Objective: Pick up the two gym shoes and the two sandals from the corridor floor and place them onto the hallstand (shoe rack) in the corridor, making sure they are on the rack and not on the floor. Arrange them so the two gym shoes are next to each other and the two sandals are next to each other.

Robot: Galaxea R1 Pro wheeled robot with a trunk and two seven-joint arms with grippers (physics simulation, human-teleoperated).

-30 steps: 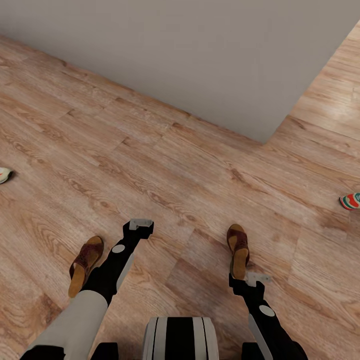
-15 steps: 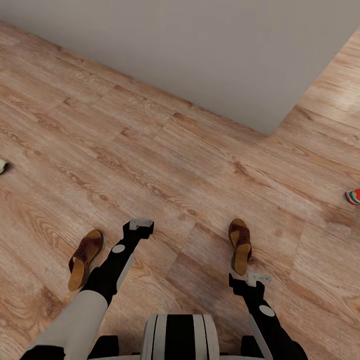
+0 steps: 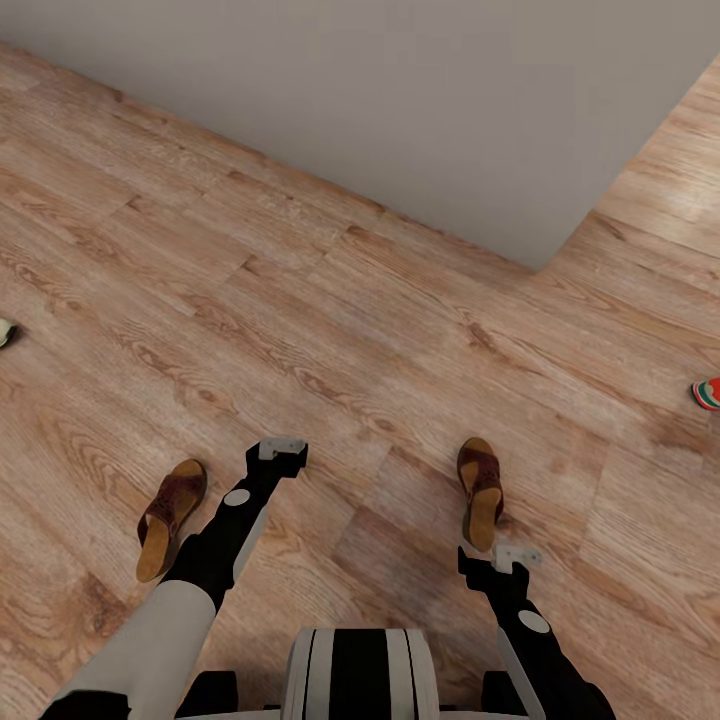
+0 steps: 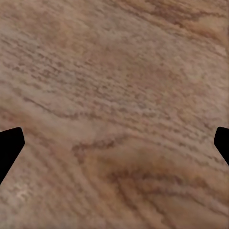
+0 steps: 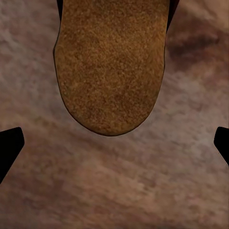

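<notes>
A plank floor point(image 3: 330, 330) of light brown wood grain runs across the head view, and a plain grey wall point(image 3: 400, 100) ends at a corner up on the right. The robot's two dark arms reach forward and down over the boards. One brown sandal point(image 3: 170, 505) lies flat on the floor just outside the left arm, and the other sandal point(image 3: 481, 492) lies just ahead of the right gripper point(image 3: 515, 553), heel end nearest it. At the far right edge a bit of a gym shoe point(image 3: 707, 393) shows, red and green, and at the far left edge a pale sliver of the other shoe point(image 3: 6, 333); both are on the floor, well apart. The left gripper point(image 3: 281, 447) has its fingers point(image 4: 10, 145) spread wide over bare planks, holding nothing. The right gripper's fingers point(image 5: 9, 145) are likewise wide apart and hold nothing, with the sandal's tan heel end in front of them.
</notes>
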